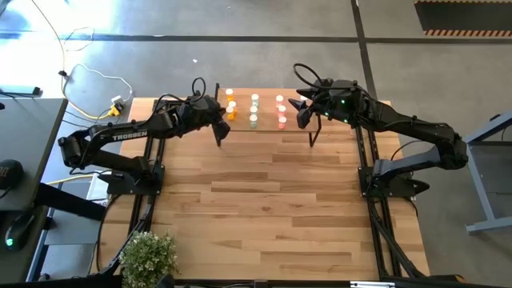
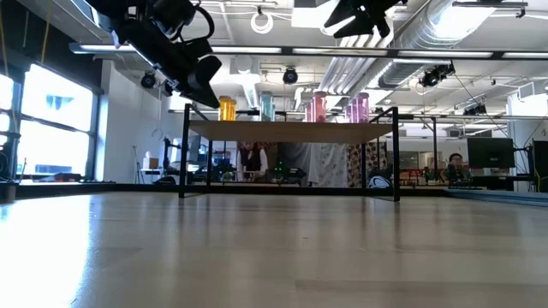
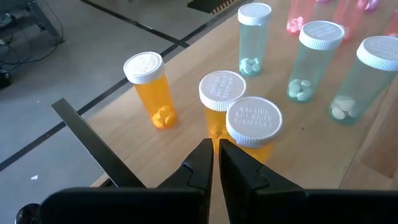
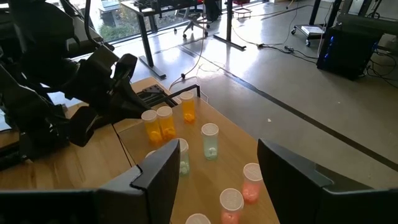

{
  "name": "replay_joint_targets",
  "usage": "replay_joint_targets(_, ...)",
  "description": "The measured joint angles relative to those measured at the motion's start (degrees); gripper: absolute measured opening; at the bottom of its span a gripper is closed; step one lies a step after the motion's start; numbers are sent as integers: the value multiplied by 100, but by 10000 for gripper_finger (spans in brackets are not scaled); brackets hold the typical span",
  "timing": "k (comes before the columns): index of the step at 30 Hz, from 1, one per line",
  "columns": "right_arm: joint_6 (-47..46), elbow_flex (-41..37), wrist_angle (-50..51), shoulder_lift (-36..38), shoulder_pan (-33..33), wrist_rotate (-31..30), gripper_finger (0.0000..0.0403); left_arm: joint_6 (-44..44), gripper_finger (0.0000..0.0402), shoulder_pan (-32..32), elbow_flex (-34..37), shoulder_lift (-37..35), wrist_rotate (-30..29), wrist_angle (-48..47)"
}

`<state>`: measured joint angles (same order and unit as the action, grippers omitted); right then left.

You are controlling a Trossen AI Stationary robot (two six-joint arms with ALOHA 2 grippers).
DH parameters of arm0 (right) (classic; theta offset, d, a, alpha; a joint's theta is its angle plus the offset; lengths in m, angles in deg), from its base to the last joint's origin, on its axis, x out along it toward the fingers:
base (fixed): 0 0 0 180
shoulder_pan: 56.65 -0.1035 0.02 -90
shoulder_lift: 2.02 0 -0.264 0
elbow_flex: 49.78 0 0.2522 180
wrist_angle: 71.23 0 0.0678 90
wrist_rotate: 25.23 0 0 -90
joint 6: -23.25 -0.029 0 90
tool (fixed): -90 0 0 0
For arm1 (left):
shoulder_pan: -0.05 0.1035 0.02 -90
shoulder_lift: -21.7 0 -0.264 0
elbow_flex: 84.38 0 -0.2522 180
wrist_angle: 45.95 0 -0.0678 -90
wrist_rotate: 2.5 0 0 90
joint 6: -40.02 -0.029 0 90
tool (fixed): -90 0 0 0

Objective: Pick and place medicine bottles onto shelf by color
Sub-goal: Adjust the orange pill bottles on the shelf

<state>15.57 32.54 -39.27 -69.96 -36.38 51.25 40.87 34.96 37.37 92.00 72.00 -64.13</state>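
At the frame bottom of the left wrist view, the left gripper (image 3: 214,163) has its fingers pressed together, holding nothing, tips just short of the nearest orange bottle (image 3: 252,127). Two more orange bottles (image 3: 151,89) stand behind, one close to the nearest, the other apart at left. Risk, as I judge it: any forward or downward move with those closed tips knocks the nearest one, and it would topple into its neighbour, since they nearly touch.

Further back in that view, three green bottles (image 3: 315,59) stand upright in a row, pills visible at the bottom; pink ones are at the upper right edge, cut off.

In the high view the shelf (image 1: 268,126) sits at top centre, bottles grouped in columns by colour: orange at left, green in the middle, red (image 1: 282,118) to the right. No loose bottles show on the table (image 1: 264,200), so sorting looks close to done, or done.

The right gripper (image 1: 304,108) hangs over the shelf's right end, fingers about half open, empty. In its own wrist view the fingers frame the red and green bottles below. Risk there: dropping straight down could clip a cap or tip a bottle off the shelf's edge.

In the low view both arms are above the shelf, and the tall, narrow bottles look easy to tip.
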Motion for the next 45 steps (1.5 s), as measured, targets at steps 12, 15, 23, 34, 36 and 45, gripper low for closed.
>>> replay_joint_targets(12, 0, 0, 0, 0, -2, 0, 206, -107, 19, -26, 0, 0, 293, -23)
replay_joint_targets(15, 2, 0, 3, 0, -2, 0, 206, -108, 19, -30, 0, 0, 336, -62)
replay_joint_targets(23, 2, 0, 3, 0, 0, 0, 206, -103, 19, -177, 0, 0, 288, -213)
replay_joint_targets(34, 2, 0, 5, 0, -1, 0, 206, 163, 19, -634, 0, -130, -182, -457)
replay_joint_targets(36, 2, 0, 5, 0, -2, 0, 206, 204, 19, -717, 0, -273, -312, -458)
replay_joint_targets(45, 2, 0, 5, 0, 0, -2, 206, 71, 19, -845, -341, -688, -628, -431)
